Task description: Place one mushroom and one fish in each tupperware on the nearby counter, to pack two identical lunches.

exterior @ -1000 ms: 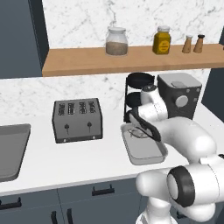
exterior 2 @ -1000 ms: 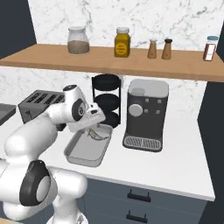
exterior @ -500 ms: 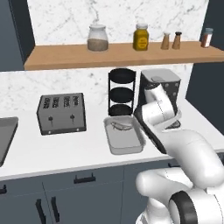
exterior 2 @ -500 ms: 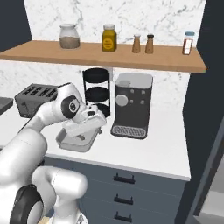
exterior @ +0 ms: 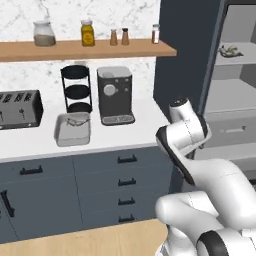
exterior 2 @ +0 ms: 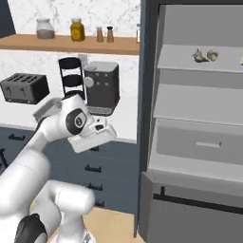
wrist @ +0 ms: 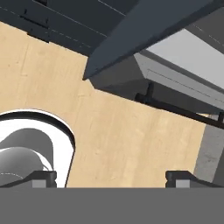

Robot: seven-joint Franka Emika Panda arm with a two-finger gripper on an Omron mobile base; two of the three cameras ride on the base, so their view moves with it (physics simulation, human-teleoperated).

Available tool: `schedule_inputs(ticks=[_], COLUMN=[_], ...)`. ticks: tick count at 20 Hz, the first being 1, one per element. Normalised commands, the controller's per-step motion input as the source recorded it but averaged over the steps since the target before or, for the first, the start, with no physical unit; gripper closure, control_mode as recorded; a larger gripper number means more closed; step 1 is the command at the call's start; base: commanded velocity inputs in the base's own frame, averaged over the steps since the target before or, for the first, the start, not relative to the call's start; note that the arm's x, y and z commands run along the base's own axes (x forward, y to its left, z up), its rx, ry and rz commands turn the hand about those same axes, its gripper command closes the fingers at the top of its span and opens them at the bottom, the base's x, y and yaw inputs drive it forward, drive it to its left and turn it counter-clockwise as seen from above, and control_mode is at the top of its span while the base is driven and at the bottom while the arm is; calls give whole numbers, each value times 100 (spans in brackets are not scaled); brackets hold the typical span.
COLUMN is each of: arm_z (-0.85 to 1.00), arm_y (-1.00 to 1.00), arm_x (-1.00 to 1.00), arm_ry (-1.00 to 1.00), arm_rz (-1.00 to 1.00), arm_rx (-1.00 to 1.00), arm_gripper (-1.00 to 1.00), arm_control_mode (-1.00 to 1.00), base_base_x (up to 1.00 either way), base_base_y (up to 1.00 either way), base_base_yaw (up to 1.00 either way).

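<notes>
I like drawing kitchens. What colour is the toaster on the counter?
The toaster is dark grey, nearly black. It shows best in the right base view.

Marble wall (exterior: 125, 15), wooden floor (wrist: 131, 144)

a grey tupperware (exterior: 73, 128) sits on the white counter (exterior: 75, 142), with a black three-tier rack (exterior: 76, 88) at its 12 o'clock, a coffee machine (exterior: 115, 95) at 2 and a toaster (exterior: 19, 109) at 10.
</notes>
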Motion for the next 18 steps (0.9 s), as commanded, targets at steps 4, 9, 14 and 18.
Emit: schedule_inputs(ticks=[4, 9, 14, 18], arm_z=[0, 0, 0, 0], arm_y=[0, 0, 0, 0], arm_x=[0, 0, 0, 0], arm_ry=[0, 0, 0, 0], arm_rz=[0, 0, 0, 0], arm_rx=[0, 0, 0, 0], arm_gripper=[-100, -100, -100, -100], arm_control_mode=[100, 100, 100, 100], base_base_x=[54, 100, 59, 17], base_base_y=[-100, -99, -100, -69], base_base_yaw=[-16, -1, 0, 2])
